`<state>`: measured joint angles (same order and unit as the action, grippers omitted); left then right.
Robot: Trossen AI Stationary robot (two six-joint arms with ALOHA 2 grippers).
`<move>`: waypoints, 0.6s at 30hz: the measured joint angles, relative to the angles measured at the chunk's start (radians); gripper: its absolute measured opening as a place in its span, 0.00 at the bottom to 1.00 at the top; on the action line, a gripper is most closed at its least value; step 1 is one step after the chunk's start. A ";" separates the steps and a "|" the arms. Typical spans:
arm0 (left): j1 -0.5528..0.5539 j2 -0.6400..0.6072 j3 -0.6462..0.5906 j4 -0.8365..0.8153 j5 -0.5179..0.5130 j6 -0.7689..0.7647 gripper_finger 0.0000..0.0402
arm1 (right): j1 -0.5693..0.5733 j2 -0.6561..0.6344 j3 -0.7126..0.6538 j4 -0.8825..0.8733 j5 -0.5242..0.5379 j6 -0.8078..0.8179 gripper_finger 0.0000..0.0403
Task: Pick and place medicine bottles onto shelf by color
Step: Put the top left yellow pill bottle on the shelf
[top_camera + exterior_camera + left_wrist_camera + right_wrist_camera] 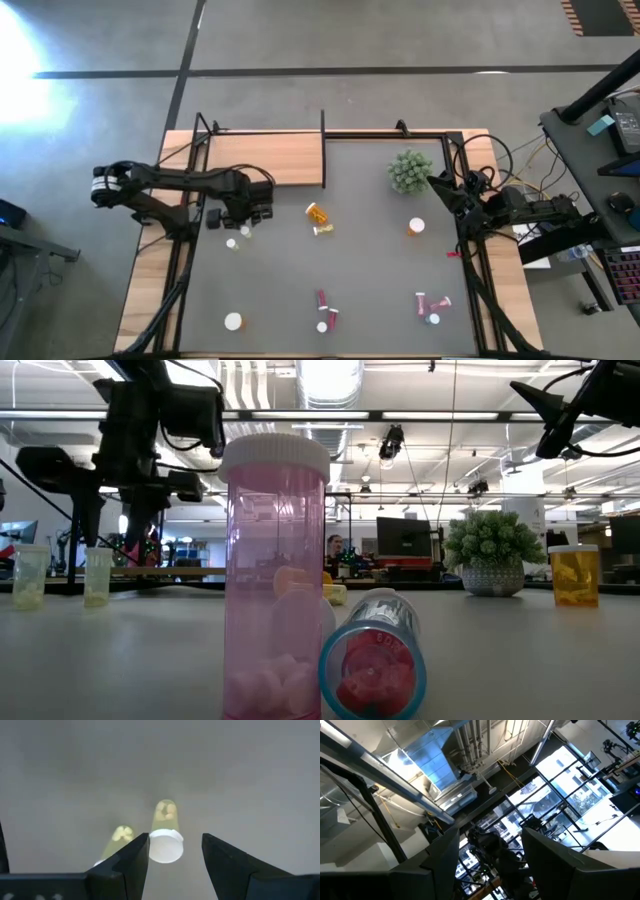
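Above the mat's left side, left gripper (175, 855) pointed straight down, jaws parted and empty, over two yellowish bottles (165, 832) standing near the shelf (265, 158). Right gripper (490, 855) waited raised at right edge, jaws apart, holding nothing.

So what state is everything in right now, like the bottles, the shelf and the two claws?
Left end effector: open, above two upright yellowish white-capped bottles.
Right end effector: open, empty, raised at the table's right edge.
Light-wood shelf board: no bottles on it.
Orange white-capped bottle: lying down.
Pink white-capped bottle: upright.
Red-filled bottle: lying on its side.
Small green bushy plant: upright.
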<state>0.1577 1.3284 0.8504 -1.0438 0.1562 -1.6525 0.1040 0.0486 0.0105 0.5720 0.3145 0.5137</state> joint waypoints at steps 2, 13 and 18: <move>-0.005 -0.009 -0.015 0.005 0.001 -0.029 0.42 | 0.000 0.000 0.000 0.001 0.000 0.000 0.51; -0.013 -0.042 -0.034 0.023 -0.007 -0.069 0.42 | 0.000 0.000 0.000 0.000 0.000 0.000 0.51; -0.013 -0.055 -0.035 0.025 -0.021 -0.068 0.42 | 0.000 0.000 0.000 0.000 0.000 0.000 0.51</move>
<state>0.1448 1.2736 0.8151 -1.0192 0.1356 -1.7201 0.1041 0.0483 0.0104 0.5724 0.3145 0.5135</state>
